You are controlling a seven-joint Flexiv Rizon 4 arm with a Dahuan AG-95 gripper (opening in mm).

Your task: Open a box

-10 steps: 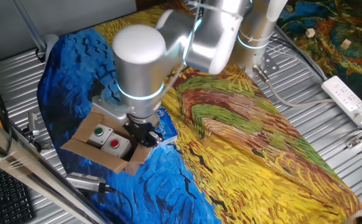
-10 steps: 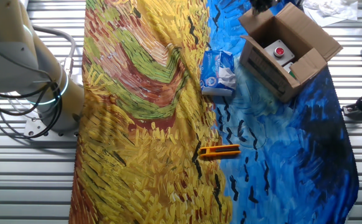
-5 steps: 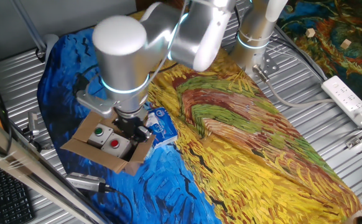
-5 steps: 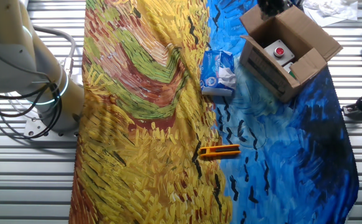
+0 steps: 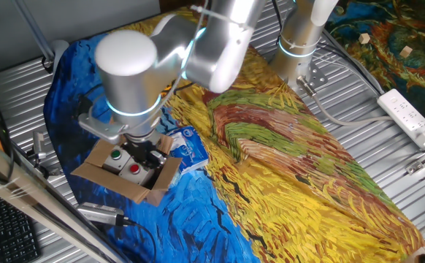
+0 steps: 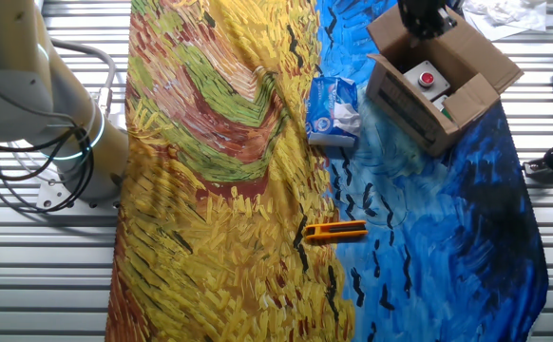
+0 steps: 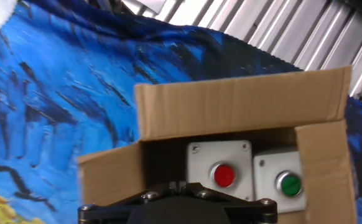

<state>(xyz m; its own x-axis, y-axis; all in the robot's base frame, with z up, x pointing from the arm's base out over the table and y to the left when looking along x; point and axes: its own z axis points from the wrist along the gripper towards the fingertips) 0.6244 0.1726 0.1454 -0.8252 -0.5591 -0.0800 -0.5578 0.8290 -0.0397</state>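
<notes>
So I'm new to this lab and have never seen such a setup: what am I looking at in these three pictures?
A silver robot arm with a two-finger gripper works over a table covered by a painted cloth. Two pictures come from fixed cameras on different sides; the third from a camera on the hand, looking down. Below the gripper sits a cardboard box, flaps open, with a red button and a green button inside. Beside it lie a blue-and-white packet and an orange tool. The fingers are closed, and nothing is held.

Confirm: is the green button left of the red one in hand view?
No. In the hand view the green button sits right of the red button inside the box.
</notes>
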